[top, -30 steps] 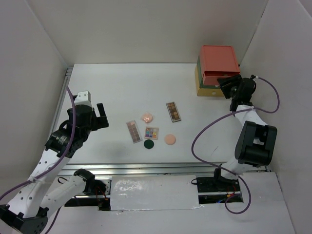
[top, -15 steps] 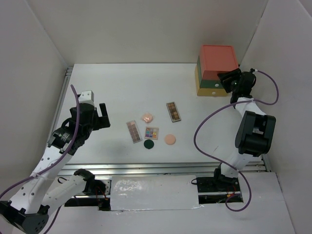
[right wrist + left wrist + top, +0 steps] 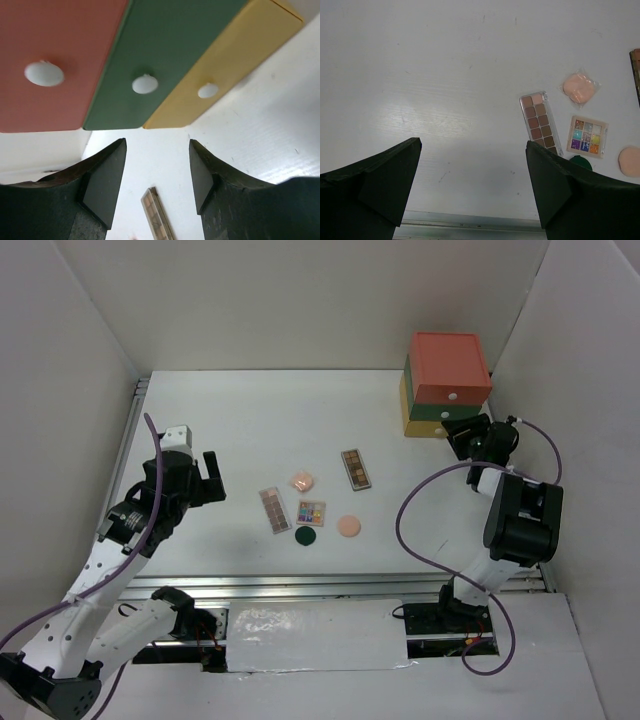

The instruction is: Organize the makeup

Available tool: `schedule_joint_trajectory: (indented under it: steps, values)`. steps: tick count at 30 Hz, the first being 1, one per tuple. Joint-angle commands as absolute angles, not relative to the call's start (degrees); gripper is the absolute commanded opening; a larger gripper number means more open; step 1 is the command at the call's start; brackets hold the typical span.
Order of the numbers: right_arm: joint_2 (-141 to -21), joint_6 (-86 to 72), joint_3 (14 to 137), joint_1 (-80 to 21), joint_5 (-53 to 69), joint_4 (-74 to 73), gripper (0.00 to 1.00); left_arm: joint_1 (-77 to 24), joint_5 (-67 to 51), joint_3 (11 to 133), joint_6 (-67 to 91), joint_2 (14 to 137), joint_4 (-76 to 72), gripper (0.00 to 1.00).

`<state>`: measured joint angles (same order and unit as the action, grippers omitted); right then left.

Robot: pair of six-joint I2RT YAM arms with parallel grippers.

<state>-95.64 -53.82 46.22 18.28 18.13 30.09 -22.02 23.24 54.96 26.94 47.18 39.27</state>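
showing two long palettes (image 3: 273, 510) (image 3: 356, 469), one square palette (image 3: 311, 512), three compacts (image 3: 303, 481) (image 3: 348, 526) (image 3: 306, 536); left claw (image 3: 472, 145), right claw (image 3: 157, 145) spread.

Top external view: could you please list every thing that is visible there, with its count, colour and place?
long eyeshadow palettes: two, brownish, one mid-table on the left, the other further back and to the right
square palette: one, multicolour, just right of the left long palette
pink compact: one, behind the square palette
peach compact: one, right of the square palette
dark-green compact: one, nearest the table's near edge
drawer box: one, red over green over yellow, far right corner
table: one, white
left fingers: two, black, open, left of the makeup
right fingers: two, black, open, facing the drawer box
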Motion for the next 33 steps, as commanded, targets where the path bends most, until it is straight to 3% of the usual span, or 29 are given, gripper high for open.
schedule_joint_trajectory:
  steps: [1, 14, 28, 33]
  values:
    - [-96.76, -54.93, 46.58, 19.42, 20.83, 40.33, 0.60, -21.80, 22.15, 54.84, 25.66, 46.93, 36.91, 0.99]
    - [-108.45, -57.30, 53.43, 20.04, 24.43, 45.17, 0.59, -21.80, 21.53, 54.76, 25.31, 47.46, 36.65, 0.99]
    - [-110.92, -60.03, 55.37, 20.04, 25.84, 49.92, 0.58, -21.09, 19.69, 54.84, 24.70, 48.69, 36.30, 0.99]
    - [-113.29, -60.73, 57.21, 20.13, 25.66, 50.18, 0.52, -20.83, 19.25, 54.84, 24.61, 49.04, 36.30, 0.99]
